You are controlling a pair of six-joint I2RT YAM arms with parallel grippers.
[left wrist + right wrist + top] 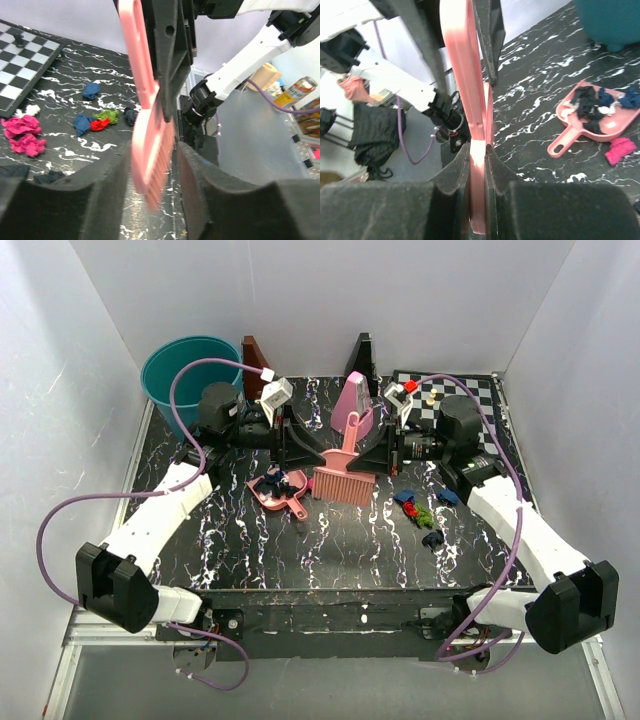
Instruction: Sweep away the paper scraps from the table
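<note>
A pink brush is held up above the table at mid-centre, bristles down. My right gripper is shut on the edge of its pink head. My left gripper is open around the blurred brush head, with a gap on the right side. Paper scraps, blue, red and green, lie right of the brush. They show again as scraps in the left wrist view, with magenta wads beside them. Dark scraps fill the pink dustpan left of the brush.
A teal bucket stands at the back left. A chessboard with small pieces lies at the back right. Two dark wedges and a pink upright object stand along the back. A magenta wad lies beside the dustpan.
</note>
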